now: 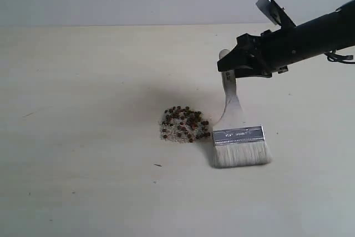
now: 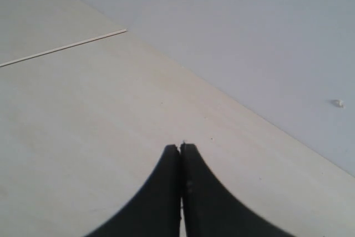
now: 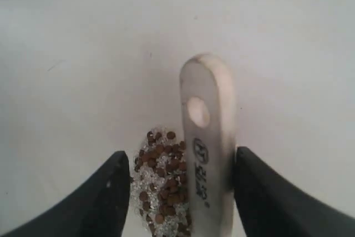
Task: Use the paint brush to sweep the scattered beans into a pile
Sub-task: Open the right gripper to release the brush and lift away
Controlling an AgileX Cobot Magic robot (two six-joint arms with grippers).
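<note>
The main risk is to the pile (image 1: 183, 124), which looks gathered and sits on the table (image 1: 83, 81) just left of the paint brush (image 1: 239, 135). Its rightmost beans (image 3: 161, 176) lie right beside the corner of the metal ferrule. The brush rests with its bristles toward the near edge and its handle running to the far side. Any nudge to the handle would likely swing the ferrule into the heap and scatter it again.

That nudge could come from the right gripper (image 1: 227, 66), which straddles the holed end of the handle. Its jaws stand wide apart and clamp nothing. In the right wrist view one finger has a clear gap to the wood, while the other sits just beside it. Whether that finger touches the wood, I cannot tell. A sideways or slanted retreat could catch the handle and drag it, so a straight lift seems safest.

The left gripper (image 2: 181, 148) is pressed together, empty, over bare table away from the work.
</note>
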